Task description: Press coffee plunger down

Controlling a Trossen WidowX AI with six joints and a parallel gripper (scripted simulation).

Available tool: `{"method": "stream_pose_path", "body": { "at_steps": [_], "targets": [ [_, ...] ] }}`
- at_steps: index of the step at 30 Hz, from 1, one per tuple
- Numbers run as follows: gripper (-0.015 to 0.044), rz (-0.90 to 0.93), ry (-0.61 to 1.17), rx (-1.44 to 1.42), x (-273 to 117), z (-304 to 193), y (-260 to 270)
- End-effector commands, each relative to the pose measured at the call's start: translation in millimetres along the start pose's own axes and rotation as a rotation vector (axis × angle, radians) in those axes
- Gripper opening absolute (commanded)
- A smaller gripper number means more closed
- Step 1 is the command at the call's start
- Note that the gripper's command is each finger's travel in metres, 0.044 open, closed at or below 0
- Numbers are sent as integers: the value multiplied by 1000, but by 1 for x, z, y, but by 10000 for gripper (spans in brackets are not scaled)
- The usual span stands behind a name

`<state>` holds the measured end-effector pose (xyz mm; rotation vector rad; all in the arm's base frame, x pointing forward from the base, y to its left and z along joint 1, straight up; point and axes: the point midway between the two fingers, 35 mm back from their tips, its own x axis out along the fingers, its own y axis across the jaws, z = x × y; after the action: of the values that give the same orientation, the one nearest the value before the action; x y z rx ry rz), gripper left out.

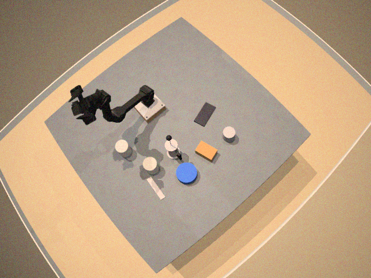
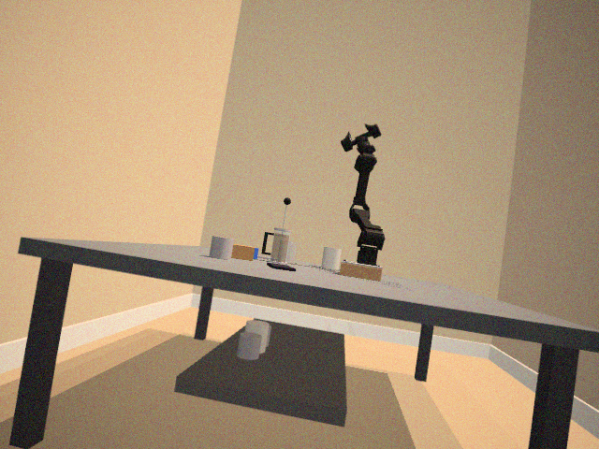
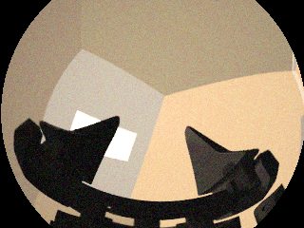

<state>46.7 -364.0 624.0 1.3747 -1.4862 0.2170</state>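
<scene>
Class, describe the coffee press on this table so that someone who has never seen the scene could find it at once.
Start at the grey table, then find the cluster of things near its middle. The coffee press stands beside the blue disc and the orange block. Unlike the plain white cups nearby, it has a thin rod topped by a black knob.

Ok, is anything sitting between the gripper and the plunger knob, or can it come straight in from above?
Nothing visible blocks it. The open gripper is raised high, well away from the coffee press. The knob stands up on its rod above every cup and box around it, so the air over it is free.
</scene>
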Motion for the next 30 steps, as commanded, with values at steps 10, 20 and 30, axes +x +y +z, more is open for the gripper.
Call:
{"method": "stream_pose_path", "body": {
  "at_steps": [10,20,30],
  "targets": [
    [440,131,80,-45,-17,-31,60],
    [440,259,181,-169,-49,-77,118],
    [440,400,341,-338,-95,-145,165]
  ]
}}
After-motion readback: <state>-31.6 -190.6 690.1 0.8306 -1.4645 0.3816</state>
